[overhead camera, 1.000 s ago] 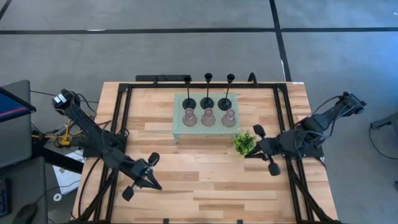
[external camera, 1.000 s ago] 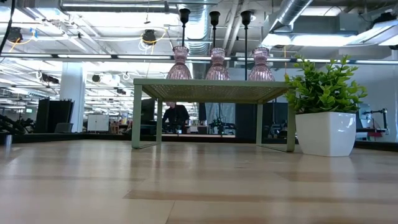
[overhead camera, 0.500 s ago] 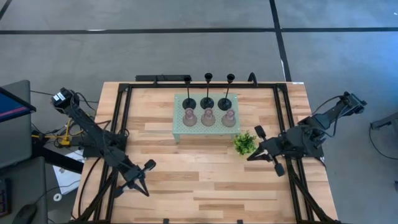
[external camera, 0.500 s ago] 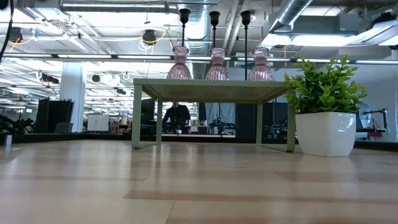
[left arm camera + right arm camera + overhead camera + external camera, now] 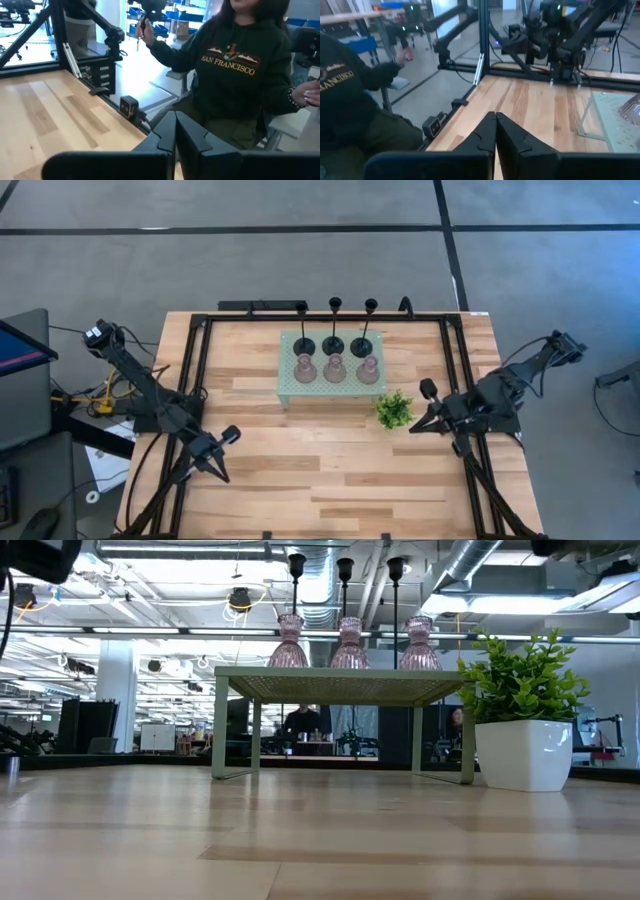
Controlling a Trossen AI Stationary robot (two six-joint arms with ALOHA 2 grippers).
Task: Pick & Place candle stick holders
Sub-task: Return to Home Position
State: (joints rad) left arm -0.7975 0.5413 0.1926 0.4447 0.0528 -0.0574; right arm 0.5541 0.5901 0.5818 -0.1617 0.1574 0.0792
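Note:
Three black candle stick holders (image 5: 334,330) stand in a row on their disc bases at the far side of a pale green perforated tray (image 5: 290,388). Three squat pinkish holders (image 5: 335,368) stand in front of them, and all show on the tray top in the low view (image 5: 350,645). My left gripper (image 5: 219,474) is shut with nothing in it, at the table's near left, far from the tray. My right gripper (image 5: 413,427) is shut too and holds nothing. It is at the right, just past the plant. Its wrist view catches one pinkish holder (image 5: 631,107).
A small green plant in a white pot (image 5: 393,410) stands near the tray's right near corner, close to my right gripper. A person in a dark sweatshirt (image 5: 235,65) sits beyond the table's near edge. A black frame (image 5: 200,370) runs along the table's sides.
Both arms have drawn back. My left gripper has sunk and gone toward the table's left edge. My right gripper has gone toward the right edge, away from the plant, and tipped. Both stay shut. The holders have not moved.

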